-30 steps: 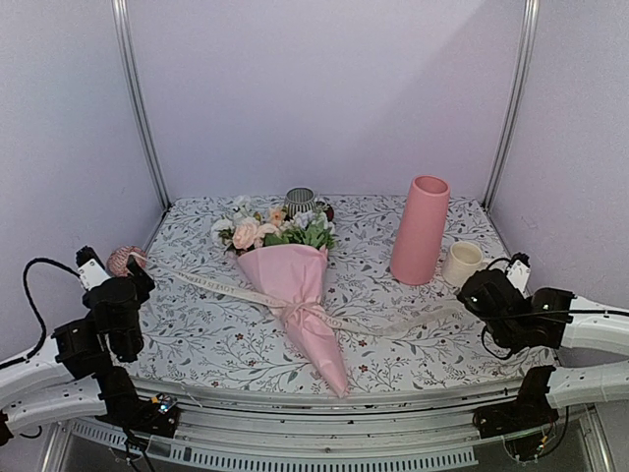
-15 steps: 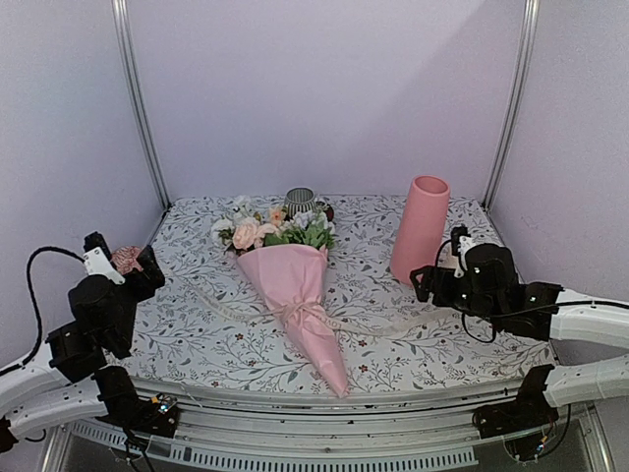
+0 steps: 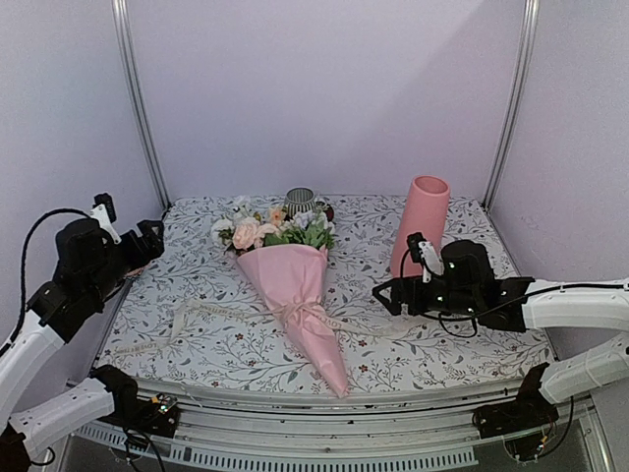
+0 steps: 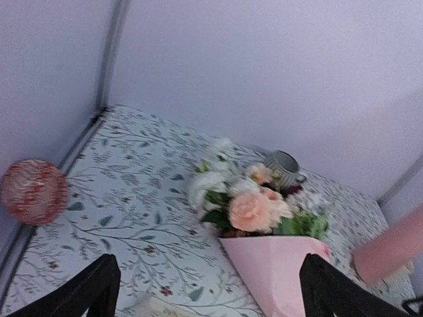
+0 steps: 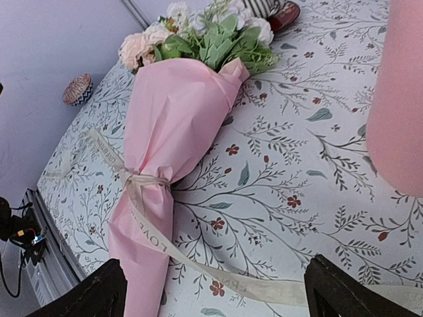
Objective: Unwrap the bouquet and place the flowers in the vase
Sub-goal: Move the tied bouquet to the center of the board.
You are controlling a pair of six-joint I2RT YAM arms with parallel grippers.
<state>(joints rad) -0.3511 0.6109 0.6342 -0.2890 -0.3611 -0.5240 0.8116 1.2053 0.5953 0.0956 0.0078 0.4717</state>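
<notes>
The bouquet (image 3: 293, 290) lies on the flowered tabletop, a pale pink paper cone with its tip toward me. The flowers (image 3: 267, 230) spill from its far end, also seen in the left wrist view (image 4: 254, 208). A cream ribbon (image 5: 142, 221) is still wound round the narrow part of the cone, and its ends trail loose across the table. The tall pink vase (image 3: 420, 228) stands upright at the back right. My left gripper (image 3: 145, 246) hangs open above the table's left edge, holding nothing (image 4: 208, 287). My right gripper (image 3: 388, 293) is open and empty, right of the cone (image 5: 215, 284).
A striped grey cup (image 3: 300, 201) beside a dark red object (image 5: 285, 14) stands just behind the flowers. A small patterned ball (image 4: 33, 191) rests at the far left edge. Metal frame posts (image 3: 138, 98) rise at the back corners against lilac walls.
The ribbon, stretched between both grippers a second ago, now lies slack. The left arm has lifted and swung back. The right arm has moved left toward the cone. Both grippers have opened wider.
</notes>
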